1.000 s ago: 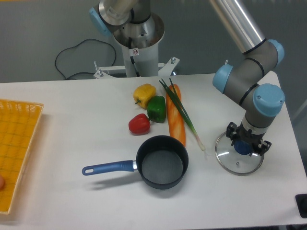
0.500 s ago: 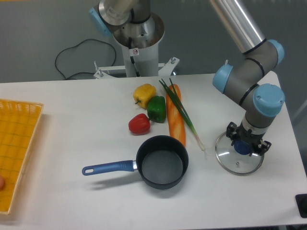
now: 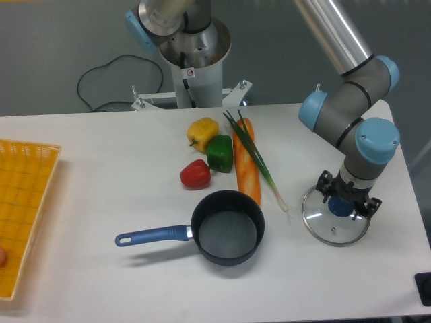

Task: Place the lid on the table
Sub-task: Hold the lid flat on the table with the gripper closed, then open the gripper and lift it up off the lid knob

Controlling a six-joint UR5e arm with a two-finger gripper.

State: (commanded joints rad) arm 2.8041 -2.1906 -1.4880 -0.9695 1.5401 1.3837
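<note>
The lid (image 3: 331, 227), round clear glass with a metal rim and a blue knob (image 3: 340, 208), lies flat on the white table (image 3: 101, 168) near its right edge. My gripper (image 3: 347, 196) points straight down over the knob. Its fingers stand on either side of the knob, slightly spread, so it looks open. The wrist hides the top of the knob.
A dark saucepan (image 3: 229, 229) with a blue handle sits mid-table, left of the lid. Behind it lie a baguette (image 3: 247, 168), a spring onion (image 3: 261, 167), and red (image 3: 196, 173), green (image 3: 219, 152) and yellow (image 3: 203, 130) peppers. A yellow mesh tray (image 3: 23, 202) is at the far left.
The gripper's fingers have spread a little apart around the knob. The lid and the arm stay where they were.
</note>
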